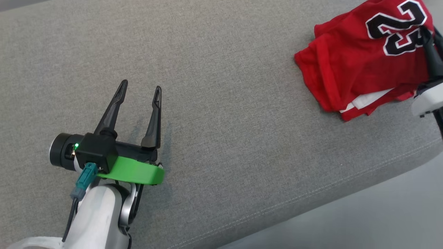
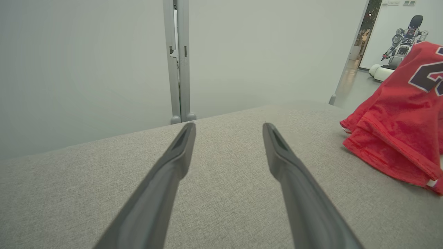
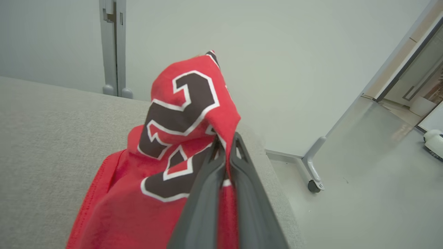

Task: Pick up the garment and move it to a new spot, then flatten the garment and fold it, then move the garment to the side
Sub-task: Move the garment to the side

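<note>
In the head view, the jersey [image 1: 360,58] lies bunched at the right end of the cushion [image 1: 225,121], close to its near edge. One white-trimmed hem points at that edge, and the number faces up. The bundle's long axis slants from the near edge up toward the cushion's far right corner. The right gripper [image 1: 424,34] is at that upper end, its dark fingers together on the cloth beside the number. The left gripper [image 1: 141,85] hangs over the cushion's bare left half with its fingers spread and nothing between them. They point toward the far edge, and the jersey is well apart from it to its right. Floor [image 1: 380,214] shows beyond the near edge.

In the left wrist view, the left gripper [image 2: 228,128] has its fingers parted over bare cushion, and the jersey [image 2: 391,138] rises off to the right. A wall post [image 2: 180,69] stands beyond the far edge, and another robot [image 2: 405,38] stands in a room farther back.

In the right wrist view, the right gripper [image 3: 227,140] is clamped on a fold of the jersey [image 3: 173,138], which peaks above the cushion while the rest drapes down onto it. The cushion's right edge is just beside the fingers, and a caster leg [image 3: 313,173] stands on the floor past it.

The right arm is clearly the nearer one and already holds the cloth. Nothing stands between the jersey and the bare cushion to its left. The main risk looks like cloth slipping over the right edge.
</note>
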